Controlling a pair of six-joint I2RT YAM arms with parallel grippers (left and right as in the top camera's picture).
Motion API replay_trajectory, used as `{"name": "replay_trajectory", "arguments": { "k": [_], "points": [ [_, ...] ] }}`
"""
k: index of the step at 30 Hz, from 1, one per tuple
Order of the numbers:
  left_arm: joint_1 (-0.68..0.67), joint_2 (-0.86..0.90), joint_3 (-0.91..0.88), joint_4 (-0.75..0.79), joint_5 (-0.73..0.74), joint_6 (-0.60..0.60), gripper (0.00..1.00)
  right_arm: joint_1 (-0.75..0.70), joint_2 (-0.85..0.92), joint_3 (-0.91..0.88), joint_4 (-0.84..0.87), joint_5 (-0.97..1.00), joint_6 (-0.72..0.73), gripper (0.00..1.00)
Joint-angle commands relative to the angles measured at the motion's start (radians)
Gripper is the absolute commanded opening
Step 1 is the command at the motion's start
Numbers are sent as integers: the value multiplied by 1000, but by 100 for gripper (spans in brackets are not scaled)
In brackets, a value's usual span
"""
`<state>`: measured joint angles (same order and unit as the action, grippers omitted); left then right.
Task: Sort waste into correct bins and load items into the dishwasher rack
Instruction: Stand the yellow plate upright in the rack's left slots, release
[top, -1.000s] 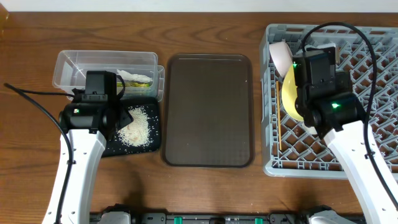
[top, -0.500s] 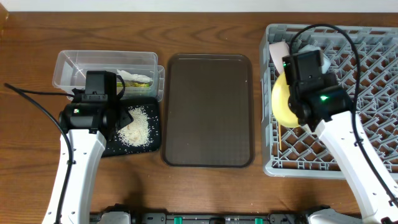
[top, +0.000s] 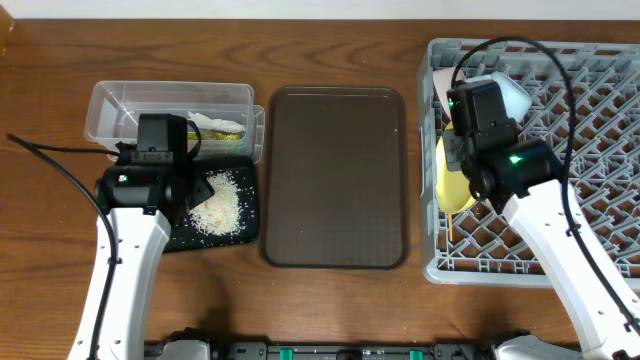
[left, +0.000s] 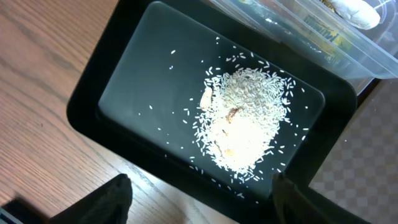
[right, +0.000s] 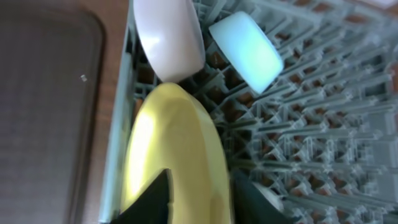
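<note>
My right gripper (right: 199, 200) is letting go of the yellow plate (right: 174, 143), which stands on edge in the grey dishwasher rack (top: 560, 170) by its left wall. The plate also shows in the overhead view (top: 448, 180). Beyond it in the rack lie the pinkish-white bowl (right: 169, 37) and the light blue bowl (right: 245, 53). Thin chopsticks (top: 450, 228) lie in the rack below the plate. My left gripper (left: 199, 205) is open and empty above the near edge of the black tray (left: 137, 74), which holds the rice heap (left: 245, 124). The clear tub (top: 130, 105) holds the yellow-green wrapper (top: 226, 129) and the white paper scrap (left: 351, 9). The green cup is out of view.
A large dark brown serving tray (top: 335, 178) lies between the black tray and the rack. The rack's right part (right: 323, 124) is open lattice with pegs. Bare wooden table (top: 330, 300) runs along the front.
My right gripper has moved left with the yellow plate, bringing it against the rack's left wall. The light blue bowl has come into view. The left arm has not moved.
</note>
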<state>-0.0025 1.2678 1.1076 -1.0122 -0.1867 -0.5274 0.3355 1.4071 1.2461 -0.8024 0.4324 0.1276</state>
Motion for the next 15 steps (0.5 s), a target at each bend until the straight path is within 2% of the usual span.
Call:
{"name": "replay_trajectory", "arguments": {
  "k": [1,3,5,8,10,12,15],
  "points": [
    [4,6,7,8,-5,-6,79,-25,-61,2,9,-23,105,40],
    [3,6,7,24,0,21,80,-56,-89,2,9,-56,104,43],
    [3,6,7,55,53,102,80,-102,-114,2,7,-132,104,46],
    [1,6,7,96,157,204,81,-197,-138,2,-2,-301,105,48],
    [-4,6,7,109,226,263,83,-270,-140,2,-17,-454,103,55],
    [-11,6,7,101,272,311,84,-330,-137,2,-51,-570,72,59],
    [-22,6,7,31,284,332,84,-385,-138,-4,-93,-598,58,63]
  ]
}}
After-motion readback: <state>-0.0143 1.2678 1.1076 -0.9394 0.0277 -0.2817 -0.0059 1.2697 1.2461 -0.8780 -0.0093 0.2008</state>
